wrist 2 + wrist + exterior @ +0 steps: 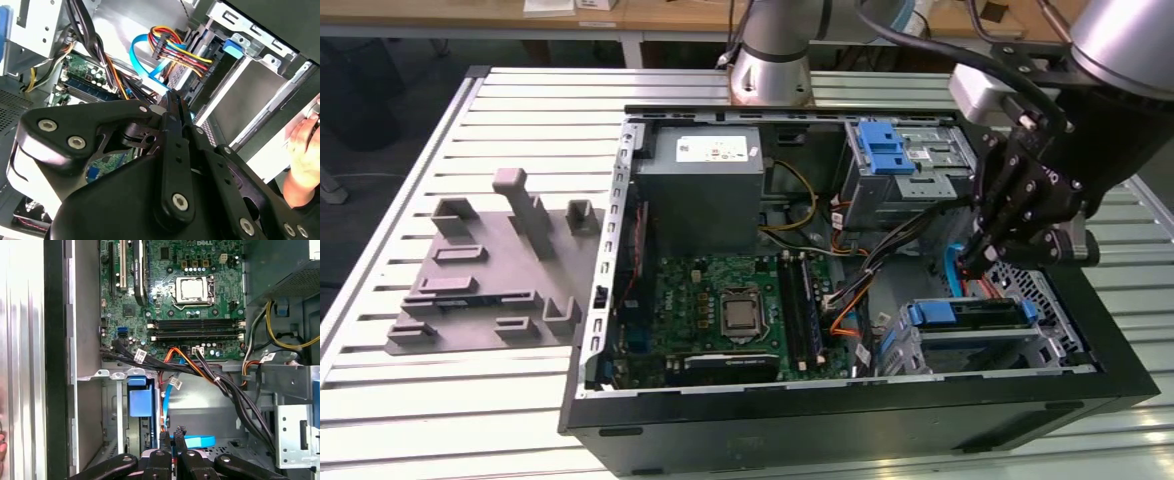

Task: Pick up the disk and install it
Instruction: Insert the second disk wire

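Three views: exterior, then second wrist, then first wrist.
Exterior, case: an open computer case (854, 400) lay on a slatted table (520, 100), motherboard (734, 310) face up.
Exterior, power supply: the grey box (707, 165) sat at the far end of the case, towards the exterior view's left.
Exterior, cages: a far cage (907, 160) and a near cage (967, 330) stood along the side at the exterior view's right, each with a blue latch.
Exterior, gripper: the gripper (981, 268) hung inside the case between the two cages, tips just above the near cage.
Exterior, disk: a grey body (974, 337) sat in the near cage under the latch; whether it was the disk could not be told.
Exterior, fixture: a grey moulded fixture (487, 270) lay on the table, close beside the case.
Second wrist, jaws: the gripper (172, 97) had its fingers (175, 150) pressed together, with nothing seen between them.
Second wrist, surroundings: a blue cable (137, 55) and a coloured wire bundle (175, 47) ran near the latched cage (260, 50).
Second wrist, person: a hand (305, 150) was out beyond the outer wall of the case.
First wrist, jaws: the gripper (172, 432) was closed, tips just in front of a blue cable (200, 441).
First wrist, latch: a blue latch (140, 400) sat on the cage beside the tips.
First wrist, board: the processor socket (194, 290) lay well apart from the gripper.
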Robot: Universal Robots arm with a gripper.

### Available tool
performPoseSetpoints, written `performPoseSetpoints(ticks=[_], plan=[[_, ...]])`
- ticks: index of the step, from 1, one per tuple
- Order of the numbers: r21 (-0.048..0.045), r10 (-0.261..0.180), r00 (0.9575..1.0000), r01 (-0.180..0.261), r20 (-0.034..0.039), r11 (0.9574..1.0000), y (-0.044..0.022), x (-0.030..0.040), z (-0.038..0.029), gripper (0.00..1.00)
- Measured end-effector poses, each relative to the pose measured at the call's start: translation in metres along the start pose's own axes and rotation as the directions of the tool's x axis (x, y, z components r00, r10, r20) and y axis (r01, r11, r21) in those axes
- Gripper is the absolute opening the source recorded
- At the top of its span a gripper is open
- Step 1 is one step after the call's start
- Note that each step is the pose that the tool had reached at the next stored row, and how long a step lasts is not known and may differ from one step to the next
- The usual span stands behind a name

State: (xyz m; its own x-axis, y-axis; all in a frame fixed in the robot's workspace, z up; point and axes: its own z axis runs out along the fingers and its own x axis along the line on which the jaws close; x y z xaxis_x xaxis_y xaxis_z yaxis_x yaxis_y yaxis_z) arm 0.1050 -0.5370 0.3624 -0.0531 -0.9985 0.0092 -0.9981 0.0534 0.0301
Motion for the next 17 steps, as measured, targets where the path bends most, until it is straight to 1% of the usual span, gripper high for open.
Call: performPoseSetpoints(ticks=[8,13,14,17], plan=[[0.0002,0.000,1.0000,0.000,-0.0017,1.0000,-0.0006,0.0094,0.0036,0.17],[0.0002,0.000,1.0000,0.000,-0.0017,1.0000,-0.0008,0.0118,0.0047,0.18],[0.0002,0.000,1.0000,0.000,-0.0017,1.0000,-0.0008,0.0121,0.0049,0.24],[0.0001,0.000,1.0000,0.000,-0.0017,1.0000,-0.0009,0.0134,0.0056,0.24]])
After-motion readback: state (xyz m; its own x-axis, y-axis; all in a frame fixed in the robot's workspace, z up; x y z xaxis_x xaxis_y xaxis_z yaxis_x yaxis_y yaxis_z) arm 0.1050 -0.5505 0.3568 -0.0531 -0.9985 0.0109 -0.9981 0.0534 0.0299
